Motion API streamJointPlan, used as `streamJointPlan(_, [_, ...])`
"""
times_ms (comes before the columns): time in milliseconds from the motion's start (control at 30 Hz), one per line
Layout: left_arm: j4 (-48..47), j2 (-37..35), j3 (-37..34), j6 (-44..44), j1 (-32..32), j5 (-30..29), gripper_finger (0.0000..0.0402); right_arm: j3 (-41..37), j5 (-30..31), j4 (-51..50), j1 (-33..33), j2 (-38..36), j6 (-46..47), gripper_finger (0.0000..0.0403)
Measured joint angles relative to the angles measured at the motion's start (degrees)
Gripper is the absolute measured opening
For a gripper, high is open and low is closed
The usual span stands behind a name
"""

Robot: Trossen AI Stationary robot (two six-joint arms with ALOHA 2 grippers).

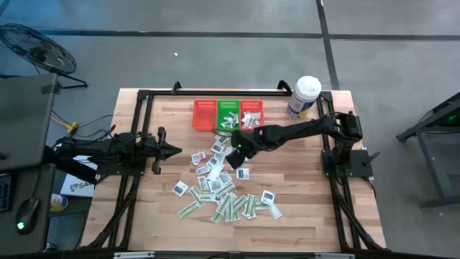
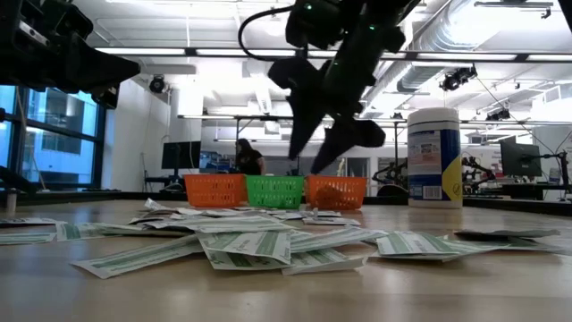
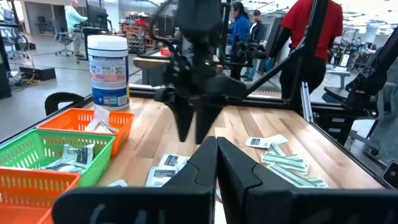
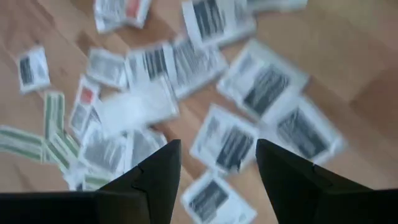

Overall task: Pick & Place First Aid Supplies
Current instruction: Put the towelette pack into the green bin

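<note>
so the packets (image 1: 219, 183) lay loose over the middle and near side of the table (image 1: 302, 201), squarish white ones (image 4: 231, 144) mixed with green strips (image 2: 246, 244), overlapping in a flat heap. that spread, i judged, was why i had to work one at a time from above: nothing stood up to be grabbed from the side. a few packets already sat in the green basket (image 1: 228, 114) and the orange one beside it (image 1: 252, 114), sorted by kind it seemed, while the other orange basket (image 1: 204, 114) at the far end of the row looked bare from above.

my right gripper (image 1: 234, 154) hung over the heap's far edge, between the baskets and the thick of the pile, fingers (image 4: 158, 174) about half open and pointing down with nothing between them. in the right wrist view a white packet lay right in the gap below, so i took this as the approach for a pick, jaws set wide enough to straddle it. in the low view the fingertips were clear of the wood, so the descent was not yet done.

my left gripper (image 1: 172, 150) waited at the table's left edge, well apart from the pile, pinched fully shut and empty, kept out of the right arm's way.

the white tub (image 1: 304, 96) stood at the far right corner, past the baskets, no part of the job. people stood in the room beyond.
</note>
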Motion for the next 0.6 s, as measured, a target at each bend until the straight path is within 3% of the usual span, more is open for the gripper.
streamJointPlan(233, [0.00, 0.00, 0.00, 0.00, -0.01, -0.02, 0.0001, -3.05, 5.50, -3.41, 0.79, -0.07, -1.98, 0.0202])
streamJointPlan(367, [0.00, 0.01, 0.00, 0.00, 0.00, -0.02, 0.0001, -3.23, 8.65, -4.50, 0.19, -0.07, -13.17, 0.0202])
streamJointPlan(600, [0.00, 0.00, 0.00, -0.02, 0.00, -0.04, 0.0001, -3.23, 6.44, -5.33, -0.70, 0.35, -36.79, 0.0202])
